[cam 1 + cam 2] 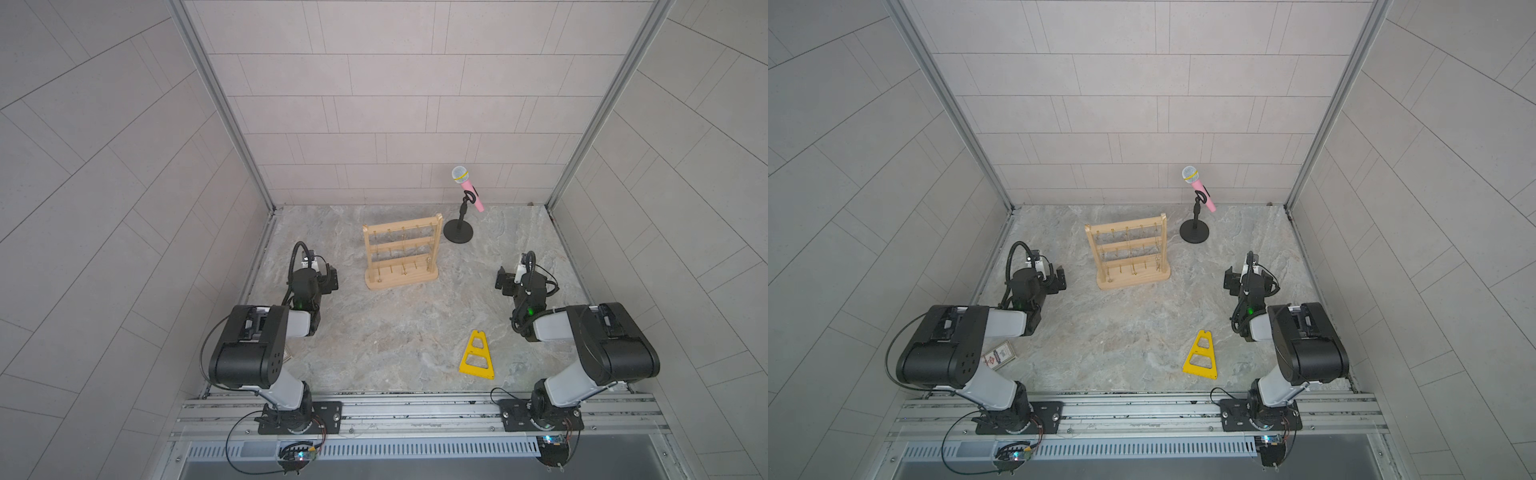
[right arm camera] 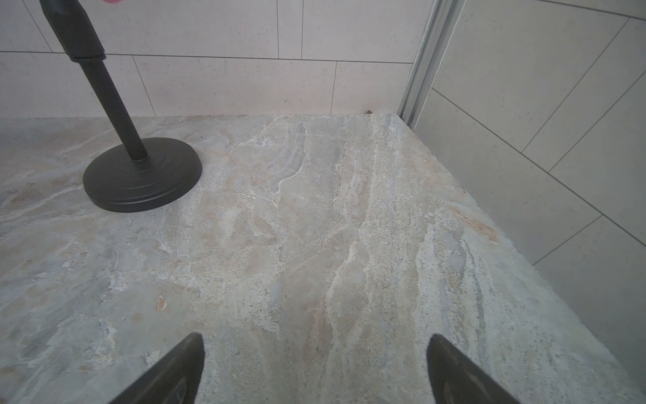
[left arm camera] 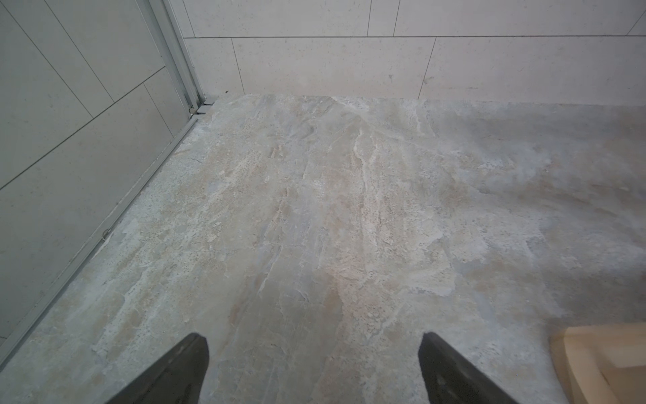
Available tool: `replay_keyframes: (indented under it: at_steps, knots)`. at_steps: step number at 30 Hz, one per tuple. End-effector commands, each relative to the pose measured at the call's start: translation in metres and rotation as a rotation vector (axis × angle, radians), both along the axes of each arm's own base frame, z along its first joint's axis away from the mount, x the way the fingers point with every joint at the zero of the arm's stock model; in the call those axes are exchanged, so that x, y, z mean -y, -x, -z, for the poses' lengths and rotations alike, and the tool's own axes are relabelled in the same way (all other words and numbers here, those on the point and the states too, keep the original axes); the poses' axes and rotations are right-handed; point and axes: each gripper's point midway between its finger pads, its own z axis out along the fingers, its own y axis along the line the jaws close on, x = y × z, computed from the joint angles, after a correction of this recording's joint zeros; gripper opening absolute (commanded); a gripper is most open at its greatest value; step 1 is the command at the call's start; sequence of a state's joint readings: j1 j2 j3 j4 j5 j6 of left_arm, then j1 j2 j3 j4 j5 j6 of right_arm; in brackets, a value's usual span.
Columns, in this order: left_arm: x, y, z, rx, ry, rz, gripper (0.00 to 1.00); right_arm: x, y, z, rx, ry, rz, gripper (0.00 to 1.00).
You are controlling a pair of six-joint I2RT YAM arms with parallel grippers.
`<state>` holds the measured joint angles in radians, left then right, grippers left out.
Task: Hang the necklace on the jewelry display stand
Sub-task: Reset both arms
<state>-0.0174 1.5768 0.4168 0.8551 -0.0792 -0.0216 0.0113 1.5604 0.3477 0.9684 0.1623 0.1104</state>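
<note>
Jewelry display stand (image 1: 415,277) is made of pale smooth wood. Mic stand (image 2: 140,182) at its 1 o'clock is finished matt black. Tabletop (image 2: 314,227): veined stone-look.

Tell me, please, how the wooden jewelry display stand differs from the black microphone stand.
The jewelry display stand is pale wood; the microphone stand is black. The jewelry display stand has two posts, three bars and a rectangular base; the microphone stand, one pole on a round base, holding a pink microphone. Both stand upright on the table.
</note>
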Motion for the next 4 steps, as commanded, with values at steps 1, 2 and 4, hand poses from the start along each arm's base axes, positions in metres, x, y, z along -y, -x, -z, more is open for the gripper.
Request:
replay_keyframes:
  at_steps: [1,2,4]
  knots:
    - [-0.0037,0.0003,-0.0018,0.004,-0.015,-0.008,1.0,0.0007,-0.004,0.0003,-0.02,0.026,-0.002,1.0]
    - [-0.0038,-0.0004,-0.0036,0.015,-0.016,-0.008,1.0,-0.0002,-0.0045,-0.0004,-0.018,0.023,-0.005,1.0]
    - [-0.0035,0.0006,-0.0037,0.024,-0.015,-0.006,1.0,-0.0018,-0.0033,-0.0002,-0.01,0.019,-0.016,1.0]
